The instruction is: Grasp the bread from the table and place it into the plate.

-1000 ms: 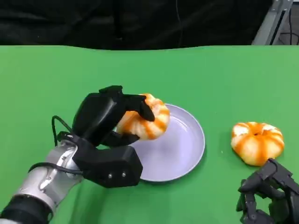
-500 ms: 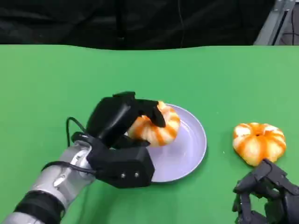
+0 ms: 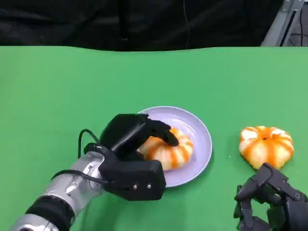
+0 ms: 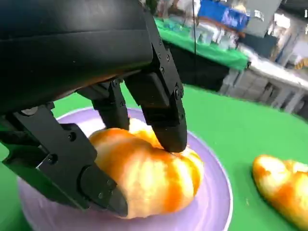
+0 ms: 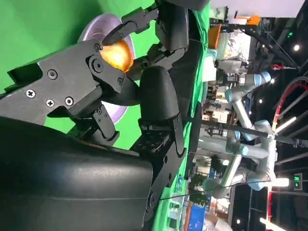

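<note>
1. One bread (image 3: 168,151) rests between the opening fingers of the left hand (image 3: 132,154), on the near-left part of the plate (image 3: 199,127).
2. Bare plate surface is seen toward the far and right rim.
3. Second bread (image 3: 265,146) lies on the green table (image 3: 57,86), well right of the plate.
4. Right hand (image 3: 269,202) is seen near the front edge, fingers curled, nothing held.
5. Count: two breads, one plate.

A robotics lab is suggested: grey robot arms (image 5: 240,91) are seen at right, beyond a green-covered table (image 3: 57,86).
</note>
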`<action>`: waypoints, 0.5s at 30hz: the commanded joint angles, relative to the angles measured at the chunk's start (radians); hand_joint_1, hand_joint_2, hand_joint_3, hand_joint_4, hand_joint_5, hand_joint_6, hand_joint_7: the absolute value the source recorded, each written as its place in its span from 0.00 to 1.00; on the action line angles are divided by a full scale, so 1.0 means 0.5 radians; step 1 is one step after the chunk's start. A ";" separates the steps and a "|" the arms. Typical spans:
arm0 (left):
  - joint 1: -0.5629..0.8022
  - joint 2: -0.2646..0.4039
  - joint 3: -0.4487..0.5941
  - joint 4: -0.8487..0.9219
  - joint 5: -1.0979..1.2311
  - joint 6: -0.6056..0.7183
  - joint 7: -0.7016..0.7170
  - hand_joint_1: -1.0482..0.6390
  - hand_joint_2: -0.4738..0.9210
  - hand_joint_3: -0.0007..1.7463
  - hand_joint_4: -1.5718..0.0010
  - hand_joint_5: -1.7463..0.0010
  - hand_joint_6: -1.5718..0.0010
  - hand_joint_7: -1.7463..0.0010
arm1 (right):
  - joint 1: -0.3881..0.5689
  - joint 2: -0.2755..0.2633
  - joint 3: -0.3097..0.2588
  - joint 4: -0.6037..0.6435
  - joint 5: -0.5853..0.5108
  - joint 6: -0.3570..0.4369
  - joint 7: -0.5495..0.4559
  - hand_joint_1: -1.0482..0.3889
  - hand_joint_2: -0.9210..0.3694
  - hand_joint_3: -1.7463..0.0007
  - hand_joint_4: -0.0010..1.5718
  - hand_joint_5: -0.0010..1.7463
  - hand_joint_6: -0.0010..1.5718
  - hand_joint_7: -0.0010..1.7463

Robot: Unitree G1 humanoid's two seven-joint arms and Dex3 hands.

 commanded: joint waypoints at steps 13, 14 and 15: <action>0.144 0.206 0.033 -0.602 -0.099 0.245 -0.475 0.00 1.00 0.34 1.00 1.00 0.84 1.00 | 0.009 -0.019 -0.015 0.009 0.041 -0.039 -0.008 0.68 0.21 0.43 0.55 1.00 0.45 0.95; 0.154 0.209 0.040 -0.624 -0.113 0.249 -0.489 0.00 1.00 0.35 1.00 1.00 0.84 1.00 | 0.009 -0.019 -0.016 0.010 0.038 -0.040 -0.009 0.68 0.21 0.43 0.55 1.00 0.45 0.95; 0.160 0.211 0.042 -0.638 -0.115 0.256 -0.498 0.00 1.00 0.35 1.00 1.00 0.84 1.00 | 0.009 -0.019 -0.016 0.010 0.039 -0.041 -0.009 0.68 0.21 0.43 0.55 1.00 0.45 0.95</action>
